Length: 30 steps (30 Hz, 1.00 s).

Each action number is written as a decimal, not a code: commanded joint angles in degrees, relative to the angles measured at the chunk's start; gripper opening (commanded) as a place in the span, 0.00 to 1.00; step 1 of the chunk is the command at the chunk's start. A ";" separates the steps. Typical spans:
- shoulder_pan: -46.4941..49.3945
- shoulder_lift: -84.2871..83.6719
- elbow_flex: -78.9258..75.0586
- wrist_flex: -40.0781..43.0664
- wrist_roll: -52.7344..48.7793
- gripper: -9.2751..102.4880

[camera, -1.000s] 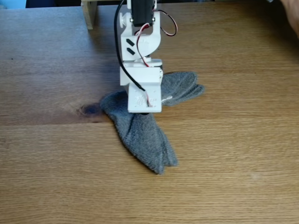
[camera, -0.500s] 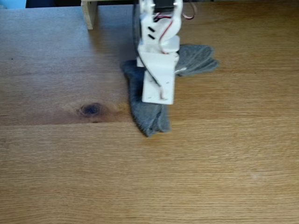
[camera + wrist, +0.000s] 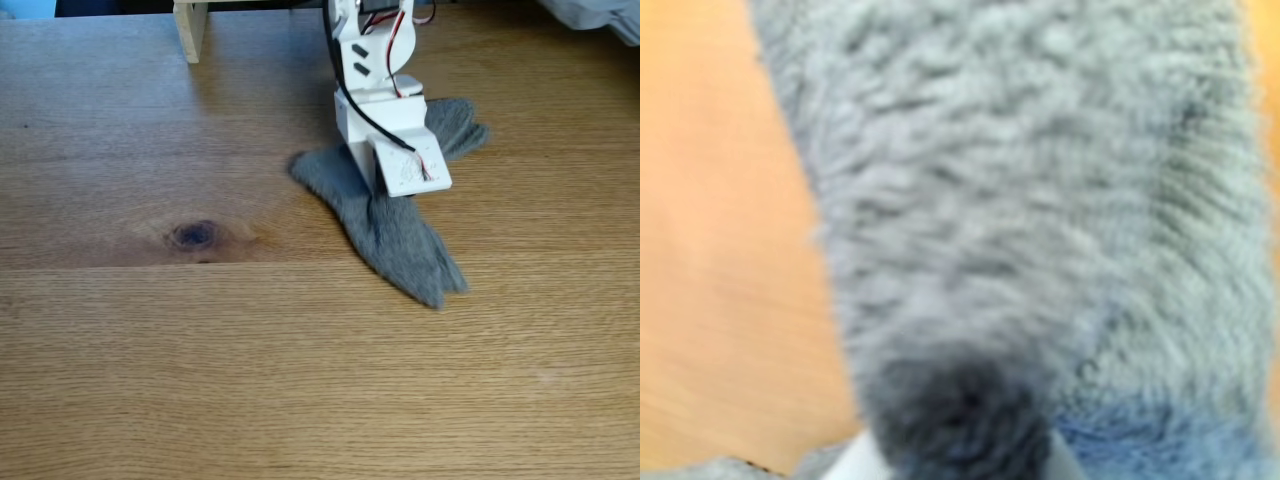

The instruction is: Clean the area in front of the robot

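1. Light-brown oak planks make up the tabletop (image 3: 150,350) that we see in the fixed view, with a dark oval knot (image 3: 194,234) left of centre.
2. We see the white robot arm (image 3: 375,90) reaching down from the top edge, red and black wires running along it.
3. Its gripper (image 3: 405,185) presses down onto a grey terry cloth (image 3: 400,235), which lies on the wood right of the knot and apart from it.
4. We cannot tell whether the jaws are parted or closed; the arm's body hides them.
5. We see a pale wooden post (image 3: 190,28) at the top left.
6. From the wrist, we see blurred grey cloth (image 3: 1040,220) up close, with wood (image 3: 720,250) at left.
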 commanded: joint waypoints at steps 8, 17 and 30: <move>24.70 -5.80 -18.37 -2.81 -1.49 0.08; 28.56 2.72 -18.63 30.41 5.36 0.08; -4.22 19.78 -3.16 34.19 10.99 0.08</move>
